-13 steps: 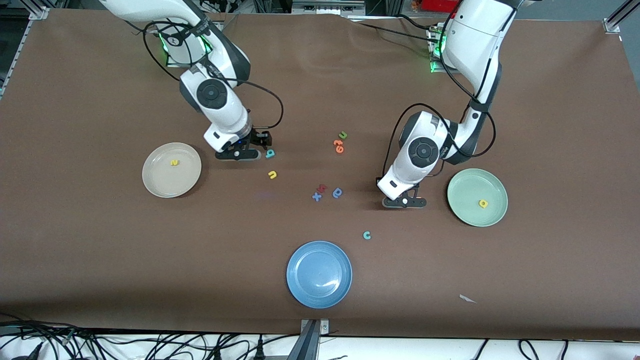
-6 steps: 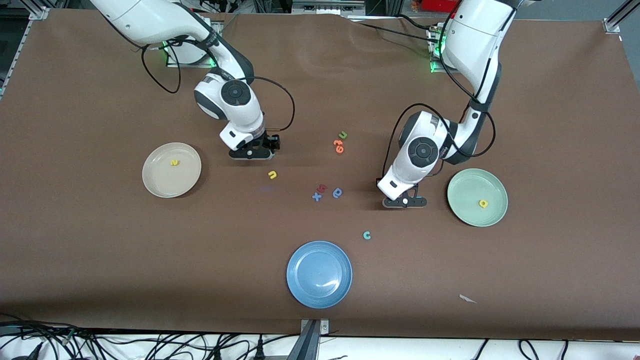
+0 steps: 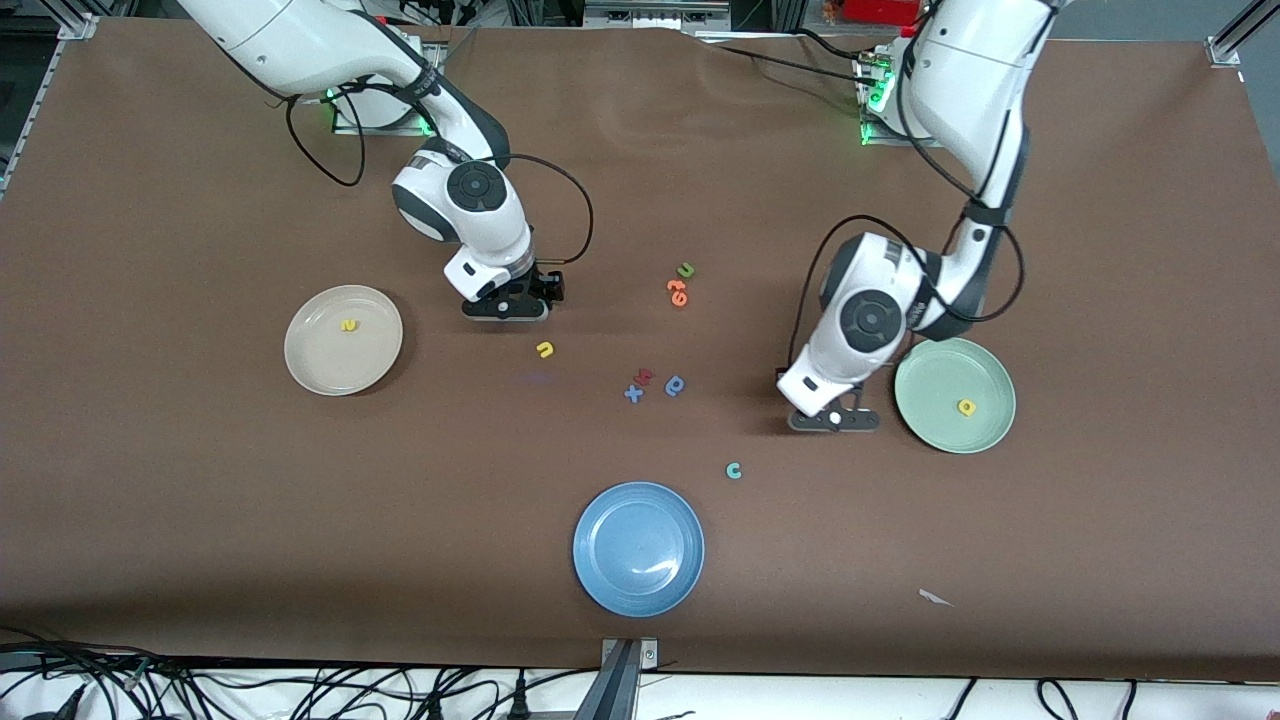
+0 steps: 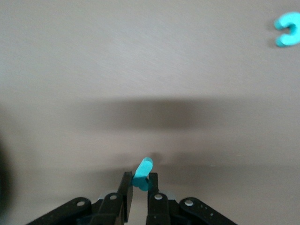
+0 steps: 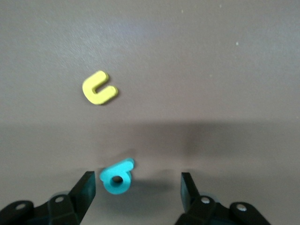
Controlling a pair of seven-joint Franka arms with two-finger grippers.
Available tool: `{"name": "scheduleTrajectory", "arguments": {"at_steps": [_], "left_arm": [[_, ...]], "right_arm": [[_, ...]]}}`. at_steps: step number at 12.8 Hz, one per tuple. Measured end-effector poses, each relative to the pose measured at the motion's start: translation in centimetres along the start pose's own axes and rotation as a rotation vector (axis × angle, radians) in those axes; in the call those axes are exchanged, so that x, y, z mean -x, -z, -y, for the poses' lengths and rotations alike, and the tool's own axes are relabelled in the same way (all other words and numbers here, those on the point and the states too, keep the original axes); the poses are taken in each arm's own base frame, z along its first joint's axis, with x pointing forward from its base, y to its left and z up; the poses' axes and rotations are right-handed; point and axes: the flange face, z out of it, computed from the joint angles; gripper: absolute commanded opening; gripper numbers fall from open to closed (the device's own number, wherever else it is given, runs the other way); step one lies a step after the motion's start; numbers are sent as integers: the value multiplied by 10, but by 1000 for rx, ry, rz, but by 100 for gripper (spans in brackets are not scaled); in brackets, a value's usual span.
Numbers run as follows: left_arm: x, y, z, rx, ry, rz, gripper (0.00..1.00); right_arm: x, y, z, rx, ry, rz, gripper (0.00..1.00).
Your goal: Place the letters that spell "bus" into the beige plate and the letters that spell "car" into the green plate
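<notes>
- The left gripper [image 4: 139, 183] is being held over the desk [image 3: 200, 480] beside the green plate [image 3: 985, 375], its fingers [image 4: 125, 192] clenched on a teal r [image 4: 142, 172].
- The right gripper [image 5: 138, 187] is being held low over the teal b [image 5: 116, 177], which is lying between its released fingers [image 5: 86, 187].
- A yellow u [image 3: 544, 349] is lying nearer the camera than that gripper.
- A yellow s [image 3: 348, 325] is being carried by the beige plate [image 3: 310, 365].
- A yellow a [image 3: 966, 407] is lying in the green plate.
- A teal c [image 3: 733, 470] is lying on the desk near the blue plate [image 3: 600, 570].
</notes>
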Motion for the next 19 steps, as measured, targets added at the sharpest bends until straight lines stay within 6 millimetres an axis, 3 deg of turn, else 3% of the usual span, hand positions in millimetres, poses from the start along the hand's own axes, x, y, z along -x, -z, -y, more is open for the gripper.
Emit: {"name": "scheduleTrajectory", "arguments": {"at_steps": [2,5,6,7,9,11,14,16,19], "left_arm": [[-15,26,51,-10,-85,57,5],[-21,30,131,-75,-242,139,9],[-21,27,148,-102,-298,165,45],[-20,24,160,-130,-358,186,99],[-21,22,167,-146,-437,199,100],[-27,34,156,-103,-406,163,100],[-36,49,121,62,-181,112,100],[-44,49,73,96,-38,99,100],[-55,34,-10,78,183,75,100]], "right_arm": [[-1,-1,4,-5,2,0,82],[1,-6,7,-5,16,5,80],[2,-8,8,-3,22,6,79],[4,-11,9,-3,26,10,77],[6,-13,10,1,35,9,73],[7,-15,11,8,42,-5,68],[6,-13,12,8,40,-15,59],[5,-12,13,7,40,-18,49],[3,-10,14,4,40,-24,21]]}}
